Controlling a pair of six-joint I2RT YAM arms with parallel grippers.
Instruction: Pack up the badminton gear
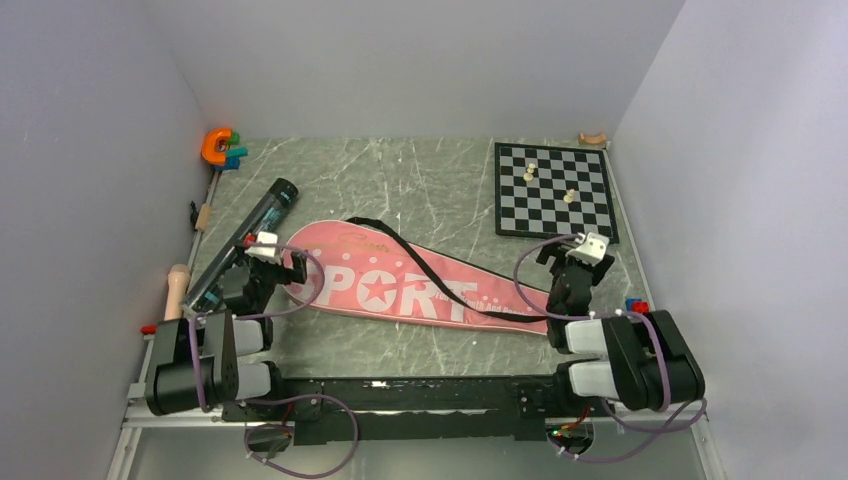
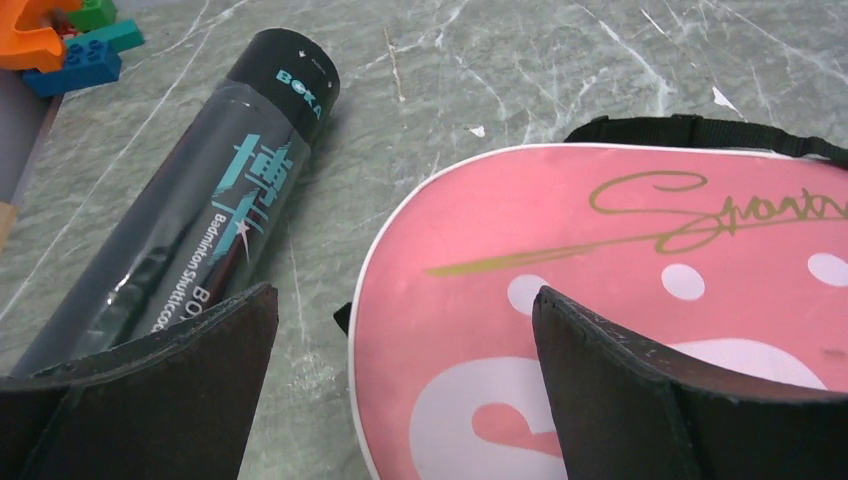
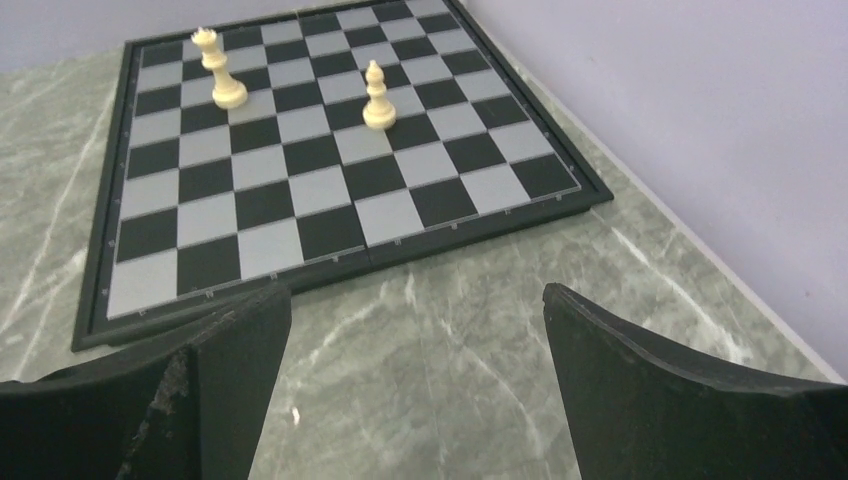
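The badminton gear in view is a long pink "SPORT" racket bag (image 1: 400, 290) lying flat across the middle of the table, with its black strap (image 1: 440, 280) draped over it. A long black tube (image 1: 250, 235) lies diagonally to the bag's left. My left gripper (image 1: 285, 262) hovers open over the bag's rounded left end. In the left wrist view, the bag (image 2: 620, 250) and the tube (image 2: 200, 230) lie apart beyond the gripper (image 2: 405, 330). My right gripper (image 1: 565, 255) is open above bare table (image 3: 415, 340), just past the bag's narrow end, holding nothing.
A black-and-white chessboard (image 1: 555, 190) with two pale pieces (image 3: 375, 95) lies at the back right, just ahead of my right gripper. An orange and teal toy (image 1: 220, 147) sits in the back left corner. Wooden pegs (image 1: 178, 285) lie along the left rail. Walls close three sides.
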